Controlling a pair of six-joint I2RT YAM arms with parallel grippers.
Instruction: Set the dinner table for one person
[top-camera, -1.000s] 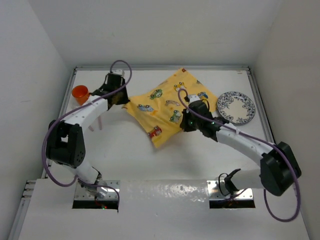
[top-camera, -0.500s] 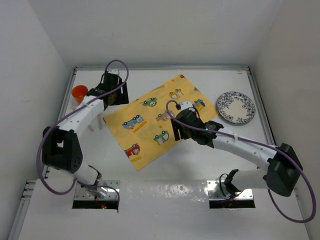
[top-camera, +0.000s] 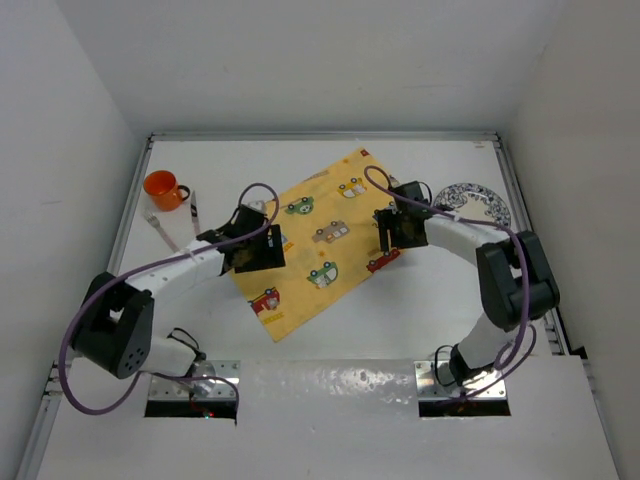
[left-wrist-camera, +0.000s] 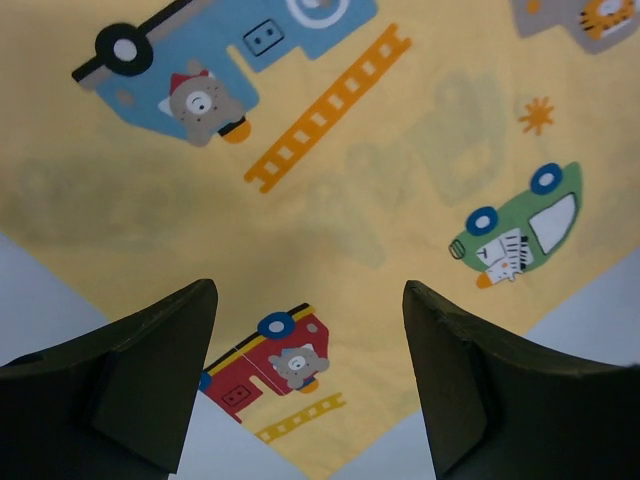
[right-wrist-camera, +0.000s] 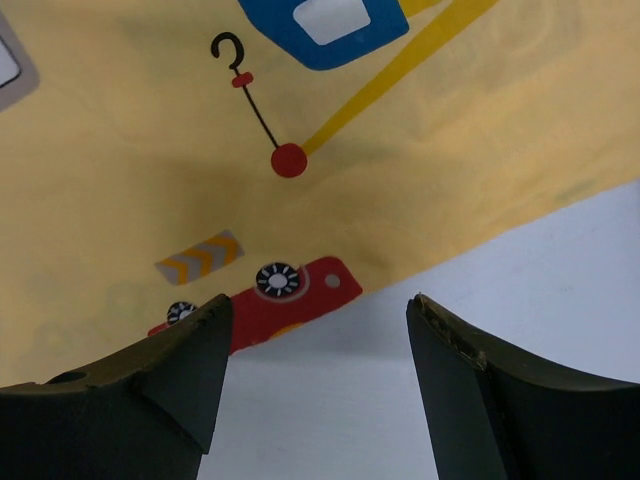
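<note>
Nearby on dinner table (top-camera: 420, 310): mug (top-camera: 161, 187), plate (top-camera: 489, 211).

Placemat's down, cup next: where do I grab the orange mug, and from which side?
Probably its rim, from straight above with the left gripper, one finger inside. The orange mug stands upright, mouth open, and its handle juts right, so pinch the wall away from that.

We see the left arm (top-camera: 165, 268) and right arm (top-camera: 455, 232) built of white shells and black joint housings, each trailed by a looping purple cable (top-camera: 63, 360), the left gripper (left-wrist-camera: 308, 290) and right gripper (right-wrist-camera: 318, 300) with dark wedge-shaped fingers (left-wrist-camera: 150, 370), on silvery base plates (top-camera: 215, 372).
</note>
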